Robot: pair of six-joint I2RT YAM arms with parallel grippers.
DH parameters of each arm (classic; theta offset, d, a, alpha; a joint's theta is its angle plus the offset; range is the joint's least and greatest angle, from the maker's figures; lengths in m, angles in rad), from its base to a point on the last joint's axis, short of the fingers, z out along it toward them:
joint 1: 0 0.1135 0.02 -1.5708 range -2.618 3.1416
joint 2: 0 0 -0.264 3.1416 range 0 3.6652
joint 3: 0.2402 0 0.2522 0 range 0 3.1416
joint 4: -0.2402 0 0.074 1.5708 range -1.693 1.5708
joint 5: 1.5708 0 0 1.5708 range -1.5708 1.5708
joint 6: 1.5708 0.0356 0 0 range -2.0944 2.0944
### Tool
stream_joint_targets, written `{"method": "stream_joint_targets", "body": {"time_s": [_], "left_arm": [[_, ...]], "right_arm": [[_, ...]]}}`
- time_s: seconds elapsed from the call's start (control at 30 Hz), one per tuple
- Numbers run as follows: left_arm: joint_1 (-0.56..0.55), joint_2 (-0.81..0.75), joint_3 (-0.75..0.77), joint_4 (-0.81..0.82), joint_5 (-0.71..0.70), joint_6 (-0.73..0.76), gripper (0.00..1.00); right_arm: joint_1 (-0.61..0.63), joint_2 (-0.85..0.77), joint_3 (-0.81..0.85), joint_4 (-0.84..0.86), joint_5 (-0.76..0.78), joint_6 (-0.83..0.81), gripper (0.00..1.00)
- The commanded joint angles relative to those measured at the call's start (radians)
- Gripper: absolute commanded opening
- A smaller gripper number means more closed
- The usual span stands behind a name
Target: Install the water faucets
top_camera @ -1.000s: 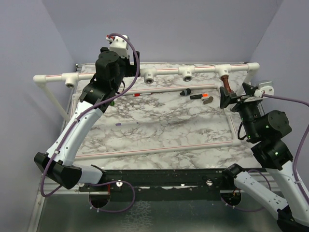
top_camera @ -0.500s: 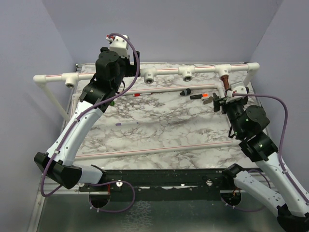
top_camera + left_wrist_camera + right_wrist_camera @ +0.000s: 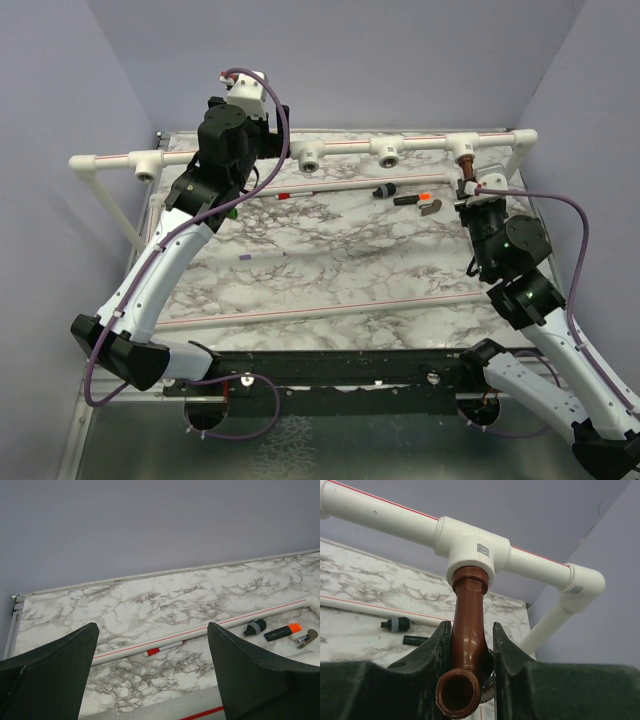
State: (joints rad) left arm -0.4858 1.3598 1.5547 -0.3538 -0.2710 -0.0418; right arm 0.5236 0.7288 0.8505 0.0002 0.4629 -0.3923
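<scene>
The reddish-brown faucet point(image 3: 468, 610) hangs from the right-hand white T-fitting point(image 3: 472, 550) of the raised pipe rail, spout end toward the wrist camera. My right gripper point(image 3: 470, 627) is shut on it, one black finger on each side of its stem. From above, the faucet point(image 3: 466, 178) sits just under that fitting point(image 3: 463, 148), with the right gripper point(image 3: 468, 198) right below it. My left gripper point(image 3: 152, 630) stands wide open and holds nothing, high over the back left of the table. A speck of bright green point(image 3: 232, 211) shows beside the left arm, too hidden to identify.
The rail carries more T-fittings point(image 3: 308, 155) point(image 3: 386, 151) point(image 3: 146, 170). On the marble lie a white pipe point(image 3: 350, 183), a red-tipped stick point(image 3: 300, 195), a black connector point(image 3: 384, 190), a black and orange marker point(image 3: 408, 199), a small metal piece point(image 3: 431, 208) and a purple-tipped stick point(image 3: 262, 256).
My right gripper swung left from beside the faucet, came down and closed on its stem. The left arm stayed still.
</scene>
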Motion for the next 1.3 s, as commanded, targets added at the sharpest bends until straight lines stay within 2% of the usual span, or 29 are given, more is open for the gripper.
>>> {"method": "stream_joint_targets", "body": {"time_s": [0.0,0.03,0.07,0.23,0.63,0.83,0.97,1.23,1.27], "left_arm": [[-0.04,0.084,-0.059,-0.212,0.099,0.017,0.92],[-0.04,0.084,-0.058,-0.212,0.099,0.017,0.92],[-0.04,0.083,-0.058,-0.212,0.1,0.017,0.92],[-0.04,0.085,-0.058,-0.213,0.099,0.017,0.92],[-0.041,0.084,-0.054,-0.212,0.097,0.017,0.92],[-0.042,0.084,-0.053,-0.212,0.098,0.012,0.92],[-0.042,0.082,-0.041,-0.217,0.091,0.006,0.92],[-0.042,0.067,0.002,-0.232,0.106,-0.018,0.92],[-0.042,0.062,0.009,-0.232,0.123,-0.021,0.95]], "right_arm": [[0.005,0.01,-0.021,0.032,0.034,0.034,0.08],[0.005,0.008,-0.022,0.031,0.036,0.046,0.01],[0.004,0.005,-0.022,0.031,0.041,0.063,0.01],[0.005,-0.017,-0.028,0.036,0.037,0.186,0.0],[0.005,-0.025,-0.031,0.047,-0.033,0.613,0.01],[0.005,-0.009,-0.024,0.058,-0.071,0.759,0.0],[0.004,0.017,-0.013,0.071,-0.085,0.785,0.0],[0.004,0.061,0.015,0.078,-0.039,0.664,0.0],[0.004,0.067,0.017,0.075,-0.038,0.647,0.01]]}}
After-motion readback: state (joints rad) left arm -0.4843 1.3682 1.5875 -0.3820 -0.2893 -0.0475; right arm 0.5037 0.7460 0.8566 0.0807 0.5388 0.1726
